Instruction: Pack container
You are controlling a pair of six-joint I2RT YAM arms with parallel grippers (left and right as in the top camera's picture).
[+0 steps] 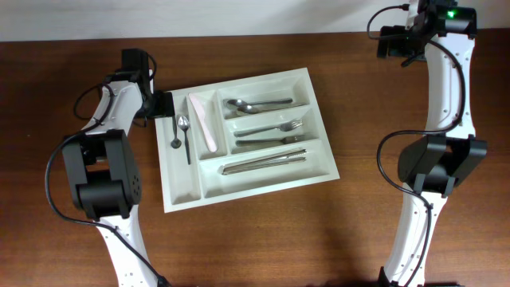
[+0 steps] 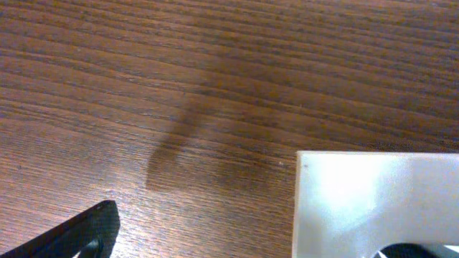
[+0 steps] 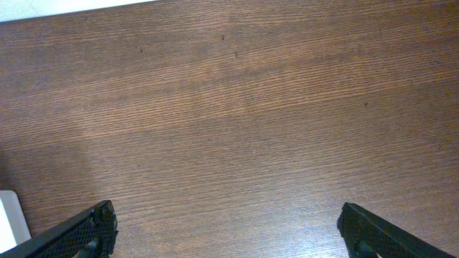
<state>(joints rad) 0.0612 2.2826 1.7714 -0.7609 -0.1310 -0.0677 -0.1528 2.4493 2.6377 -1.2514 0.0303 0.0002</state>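
Container (image 1: 179, 187) just beside L gripper (image 1: 165, 104), spread wide; R gripper (image 3: 226, 210) likewise, well apart.

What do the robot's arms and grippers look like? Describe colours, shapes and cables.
Both the left arm and right arm have white tubular links, boxy black joint housings and looping black cables. A green light glows on the right one. Fingers are black.

Your left arm (image 1: 114, 102) and right arm (image 1: 446, 80) look alike: white rounded links between bulky black joint housings, thin black cables (image 1: 379, 155) looping alongside. A green light (image 1: 453, 13) glows atop the right one. The right tool (image 3: 226, 208) has black, finely gridded fingers (image 3: 82, 233).
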